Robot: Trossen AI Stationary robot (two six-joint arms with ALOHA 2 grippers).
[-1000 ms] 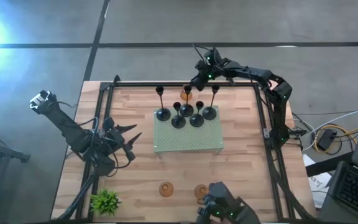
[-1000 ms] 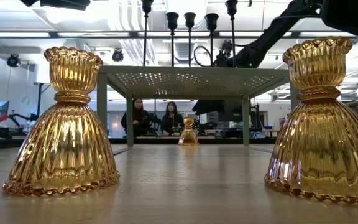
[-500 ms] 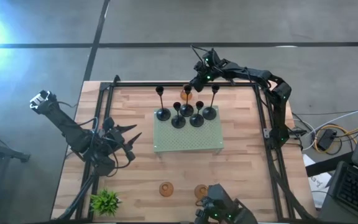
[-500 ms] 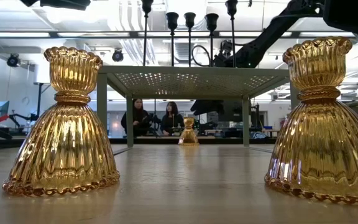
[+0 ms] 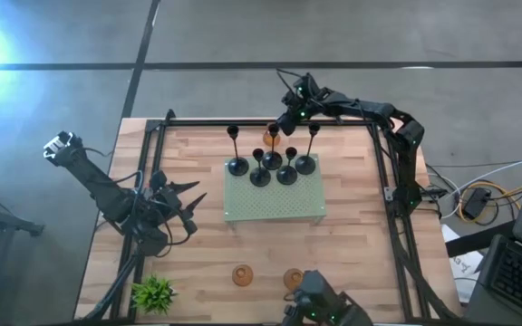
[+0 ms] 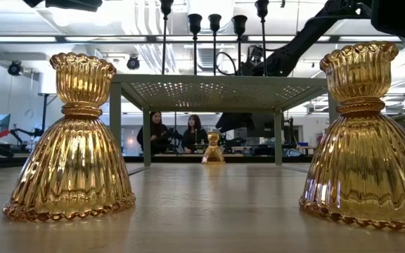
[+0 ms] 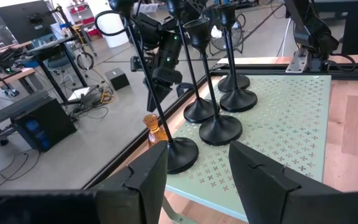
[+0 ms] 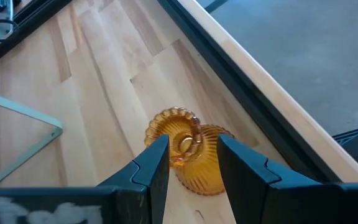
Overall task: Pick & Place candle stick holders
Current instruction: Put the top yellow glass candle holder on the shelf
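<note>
Right gripper (image 8: 191, 165): spread, poised over amber holder (image 8: 188, 155), upper centre of high view, beside frame rail (image 8: 260, 127).
Black holders (image 5: 270, 165): clustered on green tray (image 5: 275, 208), centre.
Left gripper (image 5: 184, 206): parked open, left.
Risk: holder tipped if rim is clipped.

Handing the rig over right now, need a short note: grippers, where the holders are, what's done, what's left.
Right gripper: open, fingers still above the amber holder at the table's far edge; not gripped yet.
Left gripper: open, empty, waiting at the table's left side, facing the rack.
Holders: five black holders stand upright on the green perforated rack. Two more amber holders stand on the wood at the near edge. Plant at the near-left corner.
Done: the black ones appear placed.
Left: apparently all three amber ones, starting with the far one.
</note>
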